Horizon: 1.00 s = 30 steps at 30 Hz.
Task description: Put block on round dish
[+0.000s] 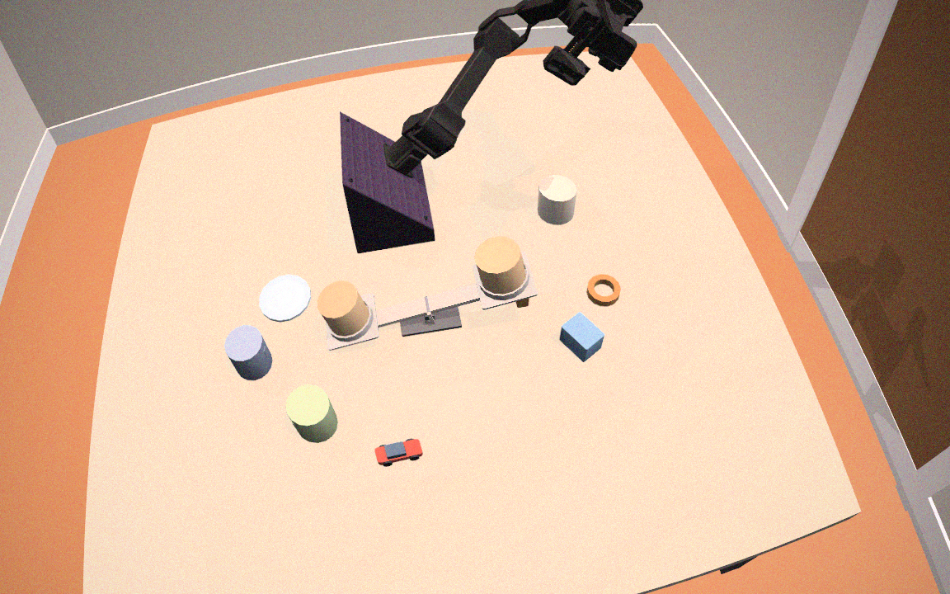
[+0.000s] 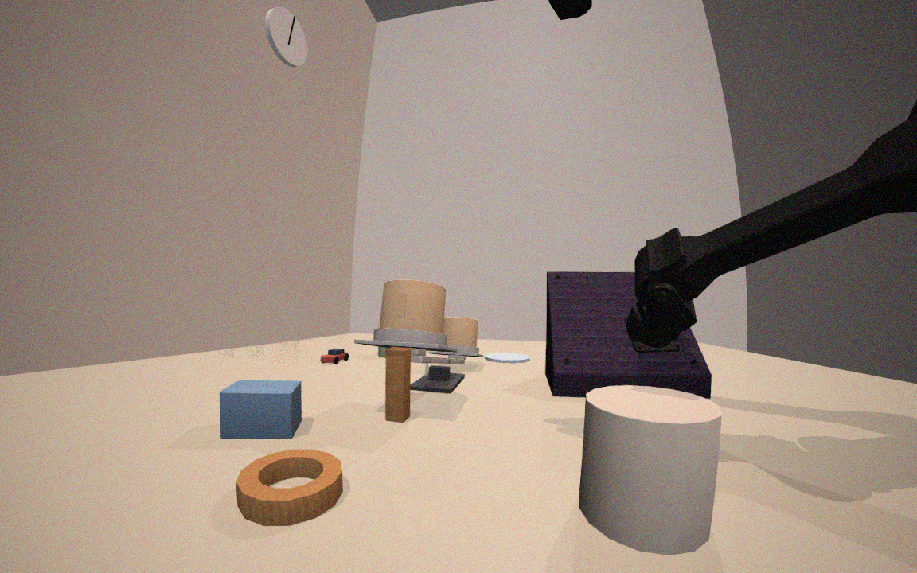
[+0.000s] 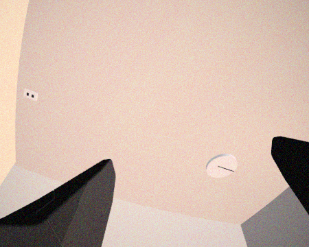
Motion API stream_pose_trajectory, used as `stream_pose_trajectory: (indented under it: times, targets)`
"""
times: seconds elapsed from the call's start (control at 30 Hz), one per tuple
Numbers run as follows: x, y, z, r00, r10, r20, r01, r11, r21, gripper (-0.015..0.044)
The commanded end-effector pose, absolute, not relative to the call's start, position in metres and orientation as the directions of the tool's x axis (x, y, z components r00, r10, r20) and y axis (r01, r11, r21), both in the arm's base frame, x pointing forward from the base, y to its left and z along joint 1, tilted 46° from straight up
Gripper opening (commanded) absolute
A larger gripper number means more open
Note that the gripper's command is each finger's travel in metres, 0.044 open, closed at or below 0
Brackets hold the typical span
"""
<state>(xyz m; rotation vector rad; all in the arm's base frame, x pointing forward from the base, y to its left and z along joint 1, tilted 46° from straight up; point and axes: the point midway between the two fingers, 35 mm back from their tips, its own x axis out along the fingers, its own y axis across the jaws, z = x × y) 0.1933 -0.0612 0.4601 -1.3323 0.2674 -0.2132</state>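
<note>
Two tan cups stand on the balance (image 1: 426, 308), one on each end pad. Taking the top view from its lower edge upward: a red toy car (image 1: 397, 451) lies nearest, then a pale green cylinder (image 1: 311, 412) and a lavender cylinder (image 1: 248, 352) to the left. A blue cube (image 1: 581, 336) sits to the right, with an orange ring (image 1: 604, 289) just beyond it. In the middle band the beam tilts: the left cup (image 1: 344, 308) rides the low end, its pad down at the table, while the right cup (image 1: 499, 265) sits on the raised end. In the exterior view a brown post (image 2: 397, 383) stands under that raised pad. The block itself is hidden; no cup is lifted. The white dish (image 1: 284, 297) lies flat just left of the left cup, apart from it. Farther back a cream cylinder (image 1: 557, 198) stands alone on the right, and the dark purple base (image 1: 378, 214) carries the arm's foot. The arm (image 1: 467, 81) reaches up and away to the far table edge, where the gripper (image 1: 585, 58) hangs high, well apart from everything. Its jaws stand wide with nothing between them; the wrist view shows only walls and a wall clock (image 3: 222, 166) between the fingers.
</note>
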Motion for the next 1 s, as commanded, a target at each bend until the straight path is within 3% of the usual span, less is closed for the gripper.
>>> stream_pose_trajectory:
  times: [0.0,0.47,0.97]
  targets:
    - [0.194,-0.061,0.459,0.95,-0.303,-0.074,-0.003,0.226,-0.974,0.0426]
    - [0.234,-0.087,0.379,0.892,-0.254,-0.375,-0.249,0.416,-0.875,0.044]
    - [0.245,-0.113,0.29,0.763,-0.121,-0.635,-0.407,0.673,-0.618,0.044]
